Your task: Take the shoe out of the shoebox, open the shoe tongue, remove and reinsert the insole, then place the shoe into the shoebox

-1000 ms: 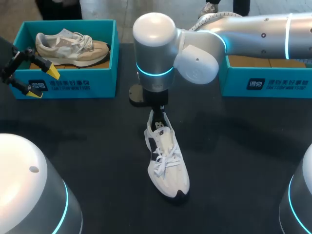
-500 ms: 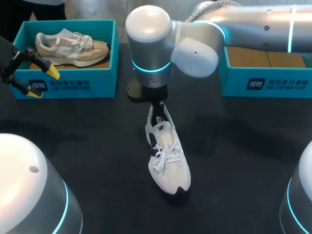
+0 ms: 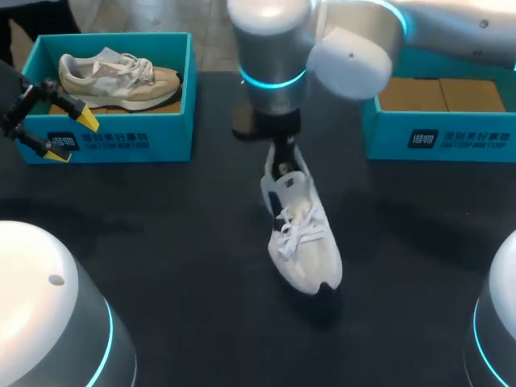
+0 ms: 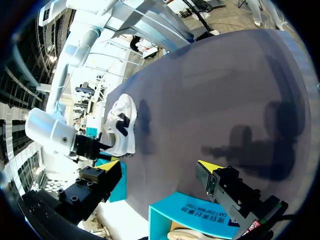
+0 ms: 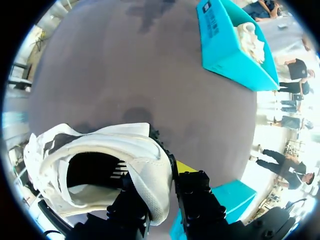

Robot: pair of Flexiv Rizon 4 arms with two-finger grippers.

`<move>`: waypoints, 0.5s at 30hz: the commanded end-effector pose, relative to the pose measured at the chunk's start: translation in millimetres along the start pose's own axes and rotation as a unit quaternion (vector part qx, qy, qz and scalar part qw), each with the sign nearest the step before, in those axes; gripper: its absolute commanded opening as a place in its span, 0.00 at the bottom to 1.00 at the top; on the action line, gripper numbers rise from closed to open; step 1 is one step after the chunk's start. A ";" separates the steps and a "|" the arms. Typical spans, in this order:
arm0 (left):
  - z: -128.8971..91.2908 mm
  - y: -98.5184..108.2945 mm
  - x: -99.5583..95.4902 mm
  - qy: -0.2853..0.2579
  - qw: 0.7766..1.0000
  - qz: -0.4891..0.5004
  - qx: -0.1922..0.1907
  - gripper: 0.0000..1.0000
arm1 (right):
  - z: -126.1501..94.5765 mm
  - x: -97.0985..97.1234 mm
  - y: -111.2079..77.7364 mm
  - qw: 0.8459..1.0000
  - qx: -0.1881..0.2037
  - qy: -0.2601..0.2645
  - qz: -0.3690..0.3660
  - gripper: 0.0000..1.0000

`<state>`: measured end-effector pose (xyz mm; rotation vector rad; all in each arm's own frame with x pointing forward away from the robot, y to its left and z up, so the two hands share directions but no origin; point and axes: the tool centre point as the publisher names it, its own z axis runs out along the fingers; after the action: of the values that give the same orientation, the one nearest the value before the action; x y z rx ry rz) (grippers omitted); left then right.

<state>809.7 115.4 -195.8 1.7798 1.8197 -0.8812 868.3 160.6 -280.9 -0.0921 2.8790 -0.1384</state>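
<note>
A white shoe (image 3: pixel 302 234) with dark trim hangs toe-down over the middle of the black table, and whether its toe touches the table I cannot tell. My right gripper (image 3: pixel 282 160) is shut on its heel collar. In the right wrist view one finger is inside the white shoe (image 5: pixel 115 165) and the yellow-tipped one outside, with the right gripper (image 5: pixel 161 171) pinching the heel wall. My left gripper (image 3: pixel 71 137) stands open and empty by the front left corner of the left shoebox (image 3: pixel 121 141). From the left gripper (image 4: pixel 157 167) the white shoe (image 4: pixel 122 131) shows far ahead.
The teal left shoebox holds a beige shoe (image 3: pixel 117 79). A second teal shoebox (image 3: pixel 439 133) stands at the back right with a brown cardboard floor showing. Both boxes also appear in the right wrist view, the one with the beige shoe (image 5: pixel 250 42) far ahead.
My right arm has carried the white shoe to the right, toward the right shoebox. The left arm has not moved.
</note>
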 end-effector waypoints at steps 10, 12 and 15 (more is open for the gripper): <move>-0.1 0.0 0.2 0.001 1.000 0.001 0.000 1.00 | -48.7 -22.7 -60.7 1.000 0.009 0.004 -0.004 0.00; -0.1 0.0 0.2 0.001 1.000 0.001 0.000 1.00 | -48.7 -22.7 -60.7 1.000 0.009 0.004 -0.004 0.00; -0.1 0.0 0.2 0.001 1.000 0.001 0.000 1.00 | -48.7 -22.7 -60.7 1.000 0.009 0.004 -0.004 0.00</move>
<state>809.7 115.3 -195.8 1.7799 1.8197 -0.8811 882.2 108.4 -222.4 -0.0976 2.8873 -0.1723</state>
